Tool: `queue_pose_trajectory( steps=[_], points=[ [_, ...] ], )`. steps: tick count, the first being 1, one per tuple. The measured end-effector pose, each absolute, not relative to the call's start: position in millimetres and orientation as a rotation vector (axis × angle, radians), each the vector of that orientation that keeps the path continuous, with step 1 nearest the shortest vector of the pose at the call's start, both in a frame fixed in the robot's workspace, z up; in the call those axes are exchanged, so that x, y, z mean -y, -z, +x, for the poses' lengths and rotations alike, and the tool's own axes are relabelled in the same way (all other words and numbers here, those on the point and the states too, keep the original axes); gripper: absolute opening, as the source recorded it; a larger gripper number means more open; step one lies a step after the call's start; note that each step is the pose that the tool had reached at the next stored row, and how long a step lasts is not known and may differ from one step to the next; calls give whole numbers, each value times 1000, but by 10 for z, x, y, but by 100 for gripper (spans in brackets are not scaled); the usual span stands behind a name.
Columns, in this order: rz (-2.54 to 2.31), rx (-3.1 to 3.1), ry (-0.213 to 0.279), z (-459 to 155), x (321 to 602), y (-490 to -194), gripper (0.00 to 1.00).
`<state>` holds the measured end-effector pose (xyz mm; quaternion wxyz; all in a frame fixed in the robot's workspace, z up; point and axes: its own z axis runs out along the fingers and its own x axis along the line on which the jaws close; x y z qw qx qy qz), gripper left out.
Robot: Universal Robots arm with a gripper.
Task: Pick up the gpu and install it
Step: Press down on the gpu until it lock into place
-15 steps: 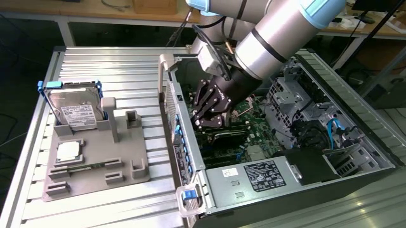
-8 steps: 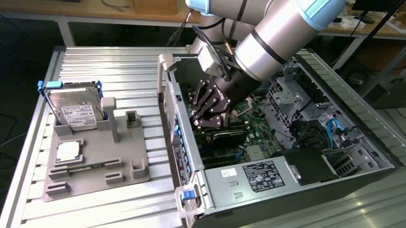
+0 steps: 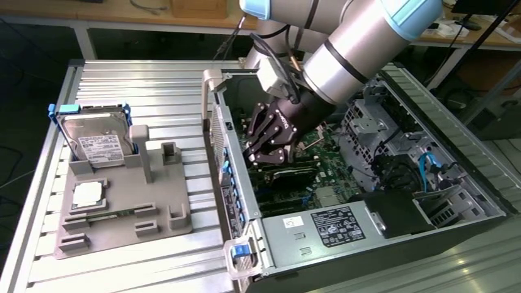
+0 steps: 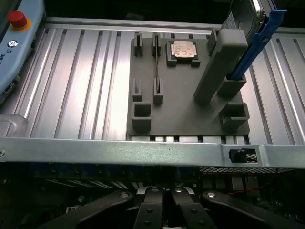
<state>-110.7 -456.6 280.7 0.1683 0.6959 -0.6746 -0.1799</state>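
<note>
Claw [image 3: 269, 154] of black linkage fingers, pressed together, reaches down inside the open computer case; the wrist view shows the same shut claw [image 4: 164, 210].

At the exterior view's left, the silver hard drive with blue handles [image 3: 97, 143] stands in the grey plastic fixture [image 3: 122, 177]. The small square silver-topped chip [image 3: 88, 193] lies just in front of it, and a thin green memory stick stands in the fixture's slots.

Further right stands the dark metal computer case [image 3: 213, 122]. A thin flat black shape just below the fingertips, over the green motherboard [image 3: 326, 177], is probably the gpu [image 3: 287, 173]. The fingers don't pinch it; whether they press on it cannot be told.

I judge the install step in hand. Seating calls for the card's edge square over its slot.
</note>
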Motion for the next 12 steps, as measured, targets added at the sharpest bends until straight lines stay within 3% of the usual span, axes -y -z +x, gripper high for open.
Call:
queue_pose_trajectory(
  steps=[12],
  points=[
    [1957, 1916, 468, -1118, 4563, -2960, 11]
  ],
)
